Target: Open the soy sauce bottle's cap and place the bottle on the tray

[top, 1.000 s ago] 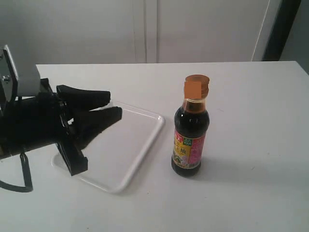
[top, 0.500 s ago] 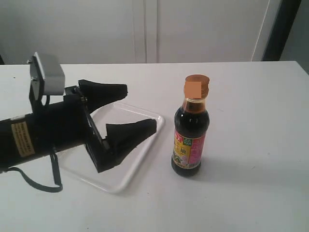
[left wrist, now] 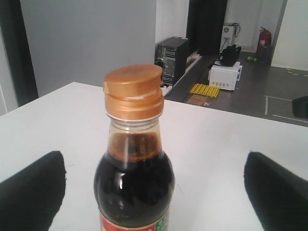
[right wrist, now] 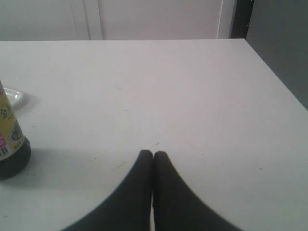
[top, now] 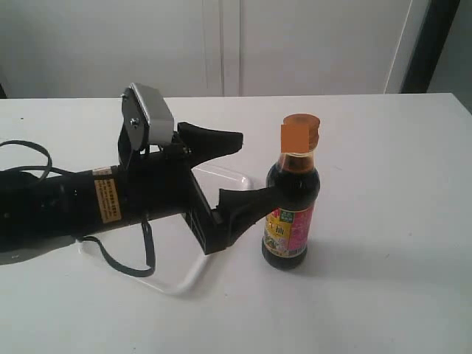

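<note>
- Soy sauce bottle [top: 291, 203] stands upright on the white table [top: 383, 221], near the middle, just off the tray's right edge.
- Its cap [top: 300, 131] is down on the neck.
- Most of the tray [top: 234, 181] is hidden under the black left arm; one far corner and part of the near edge show.
- The left gripper [top: 247, 173] has its jaws wide apart, one finger [top: 247, 206] just beside the bottle's body.
- The right gripper [right wrist: 153, 156] has its jaws pressed together, holding nothing, well apart from the bottle.
- Lots of bare table lies between the bottle and the right edge.
</note>
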`<state>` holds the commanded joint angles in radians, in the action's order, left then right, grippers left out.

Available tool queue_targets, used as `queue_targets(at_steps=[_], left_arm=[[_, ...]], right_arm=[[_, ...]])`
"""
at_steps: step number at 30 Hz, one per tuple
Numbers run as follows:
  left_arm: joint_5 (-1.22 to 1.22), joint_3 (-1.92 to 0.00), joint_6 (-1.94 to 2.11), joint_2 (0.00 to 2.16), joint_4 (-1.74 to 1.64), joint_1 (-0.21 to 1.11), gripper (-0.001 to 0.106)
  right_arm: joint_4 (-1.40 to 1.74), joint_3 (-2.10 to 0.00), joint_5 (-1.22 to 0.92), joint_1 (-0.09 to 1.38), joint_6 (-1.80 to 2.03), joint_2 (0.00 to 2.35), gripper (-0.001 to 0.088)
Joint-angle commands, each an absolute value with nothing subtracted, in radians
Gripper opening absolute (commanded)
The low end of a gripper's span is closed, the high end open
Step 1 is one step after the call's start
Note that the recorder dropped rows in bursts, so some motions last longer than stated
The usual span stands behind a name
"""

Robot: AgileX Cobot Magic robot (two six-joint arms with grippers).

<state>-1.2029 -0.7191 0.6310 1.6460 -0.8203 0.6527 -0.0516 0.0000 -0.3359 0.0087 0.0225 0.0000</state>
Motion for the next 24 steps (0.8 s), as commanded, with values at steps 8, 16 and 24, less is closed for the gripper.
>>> queue_targets(at_steps=[8,16,24], left_arm=[[-1.212,-0.78,0.631,1.729,-0.828,0.653,0.105],[-1.221,-0.852,0.633,1.825,-0.839,0.665,0.105],[-1.221,-0.945,0.629,1.933,-0.769,0.721,0.105]], right_arm=[[-0.052,0.0,-0.336,0.009,0.022,0.0,0.0],[-0.052,0.0,-0.336,0.009,0.022,0.0,0.0],[-0.052,0.0,-0.336,0.009,0.022,0.0,0.0]])
